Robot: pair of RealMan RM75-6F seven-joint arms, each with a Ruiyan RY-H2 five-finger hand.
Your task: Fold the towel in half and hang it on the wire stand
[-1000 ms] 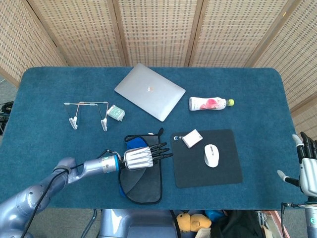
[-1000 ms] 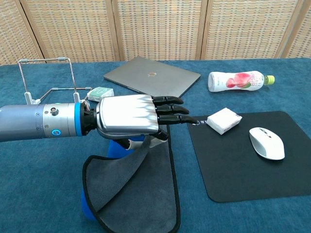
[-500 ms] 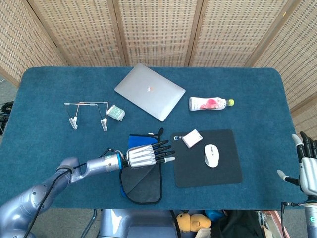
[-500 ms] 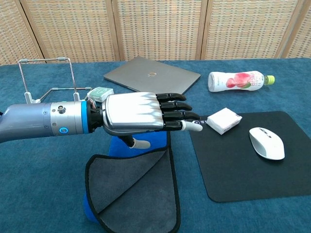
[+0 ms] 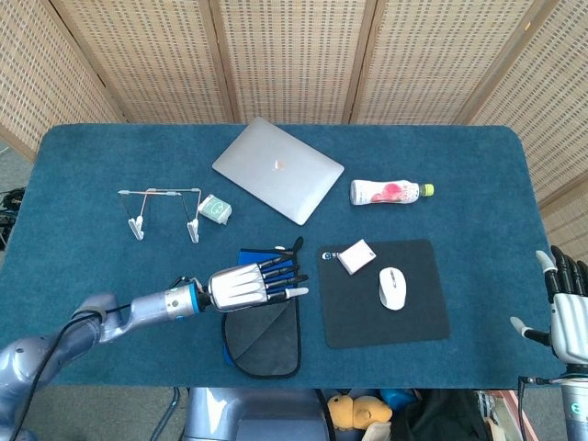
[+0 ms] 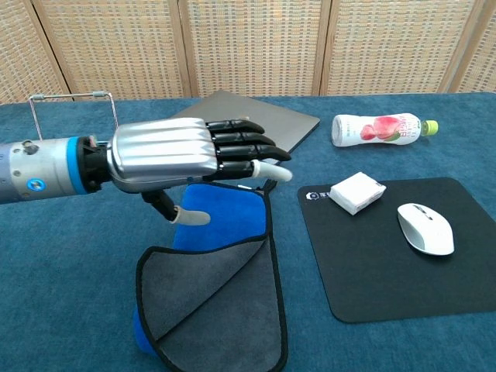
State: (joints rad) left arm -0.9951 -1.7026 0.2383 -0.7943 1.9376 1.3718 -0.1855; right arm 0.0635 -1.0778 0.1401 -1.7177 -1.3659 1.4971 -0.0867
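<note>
The towel [image 5: 265,323] lies flat near the table's front edge, its near part folded over with the grey underside [image 6: 218,297] up and blue cloth [image 6: 225,220] showing behind. My left hand [image 5: 252,285] hovers over the blue part with fingers stretched out and apart, holding nothing; in the chest view the left hand [image 6: 183,154] is plainly above the cloth. The wire stand [image 5: 163,210] stands upright to the back left, and only the top bar of the wire stand [image 6: 71,97] shows behind my forearm in the chest view. My right hand [image 5: 570,313] waits open at the table's front right corner.
A closed laptop [image 5: 278,169] lies at the back centre, a drink bottle [image 5: 390,191] on its side to its right. A black mouse pad [image 5: 404,322] carries a white mouse [image 5: 392,288] and a small white box [image 5: 356,256]. A small green-white pack [image 5: 215,209] sits by the stand.
My left hand has let go of the grey flap, which has dropped flat. The hand has risen, spread its fingers and drawn back to the left. The right hand is almost unmoved.
</note>
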